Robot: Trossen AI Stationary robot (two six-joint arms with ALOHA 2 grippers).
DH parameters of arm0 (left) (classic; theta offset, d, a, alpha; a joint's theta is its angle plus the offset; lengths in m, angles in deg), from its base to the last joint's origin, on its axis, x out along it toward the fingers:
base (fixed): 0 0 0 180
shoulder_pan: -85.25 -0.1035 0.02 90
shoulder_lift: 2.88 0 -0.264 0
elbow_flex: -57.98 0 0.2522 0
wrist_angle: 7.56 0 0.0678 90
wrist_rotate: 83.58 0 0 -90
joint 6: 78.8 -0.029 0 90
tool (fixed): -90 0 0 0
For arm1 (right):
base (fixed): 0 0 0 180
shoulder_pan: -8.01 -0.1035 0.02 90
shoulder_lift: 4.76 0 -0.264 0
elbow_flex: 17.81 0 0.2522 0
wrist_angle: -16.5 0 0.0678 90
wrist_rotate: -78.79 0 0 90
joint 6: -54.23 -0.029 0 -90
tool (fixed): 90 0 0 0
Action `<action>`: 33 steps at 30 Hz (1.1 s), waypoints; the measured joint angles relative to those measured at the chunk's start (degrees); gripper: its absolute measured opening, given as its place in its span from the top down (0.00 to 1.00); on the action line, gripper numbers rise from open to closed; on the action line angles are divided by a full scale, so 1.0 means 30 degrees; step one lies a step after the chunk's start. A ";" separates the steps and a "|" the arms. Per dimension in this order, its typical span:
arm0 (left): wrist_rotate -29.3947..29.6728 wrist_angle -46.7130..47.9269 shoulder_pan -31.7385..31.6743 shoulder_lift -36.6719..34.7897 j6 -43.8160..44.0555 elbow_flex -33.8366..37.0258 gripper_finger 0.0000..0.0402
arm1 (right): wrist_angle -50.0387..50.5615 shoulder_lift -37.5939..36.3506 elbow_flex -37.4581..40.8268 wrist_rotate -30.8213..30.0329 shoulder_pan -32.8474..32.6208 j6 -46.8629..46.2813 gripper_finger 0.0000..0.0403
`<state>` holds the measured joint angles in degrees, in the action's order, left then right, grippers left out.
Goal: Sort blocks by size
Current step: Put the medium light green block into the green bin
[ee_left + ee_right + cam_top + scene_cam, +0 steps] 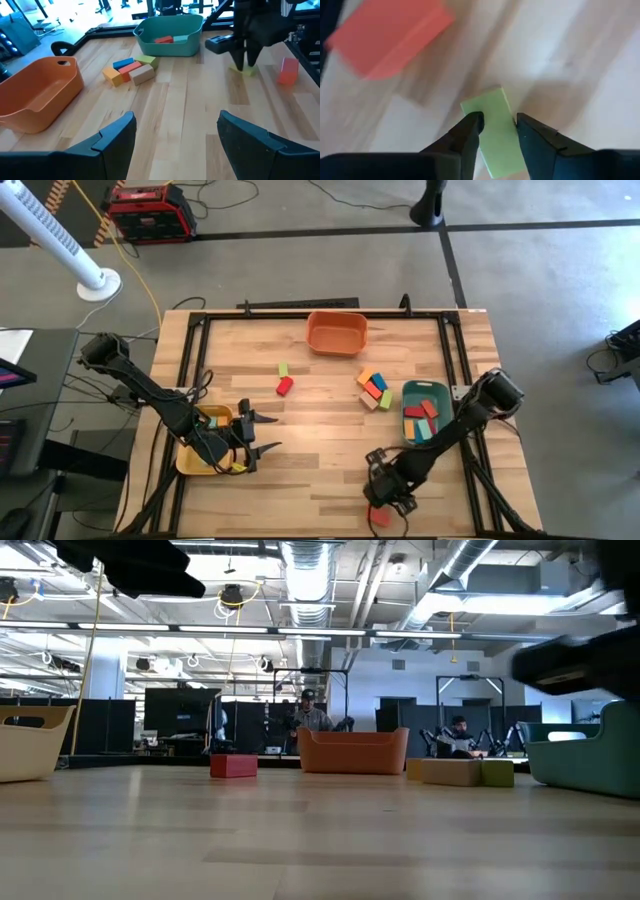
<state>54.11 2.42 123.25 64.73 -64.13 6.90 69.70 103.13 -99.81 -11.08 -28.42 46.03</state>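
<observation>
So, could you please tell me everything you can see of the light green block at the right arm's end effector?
The light green block is a small flat bar, painted, with clean straight edges. It is held just over the wooden table near its front edge, below the teal tray. The right end effector has shut on its long sides, one finger each side. A red block lies close beside it, apart from it.

The high view looks straight down on the whole table (330, 450). The low view skims level across it (toward the room). Both show the orange tray (336, 332).
</observation>
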 joint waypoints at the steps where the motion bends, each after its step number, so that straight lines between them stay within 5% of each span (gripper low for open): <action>1: -0.0001 -0.0003 0.0000 0.0000 -0.0006 0.0000 0.33 | -0.0100 0.0026 -0.0108 -0.0090 0.0266 -0.0115 0.62; 14: -0.0861 0.0070 0.0000 0.0000 0.0341 0.0000 0.33 | 0.0915 0.0098 -0.2865 -0.0279 0.2630 -0.0663 0.64; 26: -0.0848 0.0134 0.0000 0.0000 0.0052 0.0000 0.33 | 0.0721 0.0098 -0.2983 -0.0848 0.2673 0.1698 0.36; 33: -0.0846 0.0149 0.0000 0.0000 0.0045 0.0000 0.33 | -0.0375 0.0090 -0.1595 -0.0517 0.2927 0.1742 0.33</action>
<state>51.57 2.87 123.25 64.73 -63.99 6.90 68.58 103.40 -104.59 -12.63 -19.63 51.25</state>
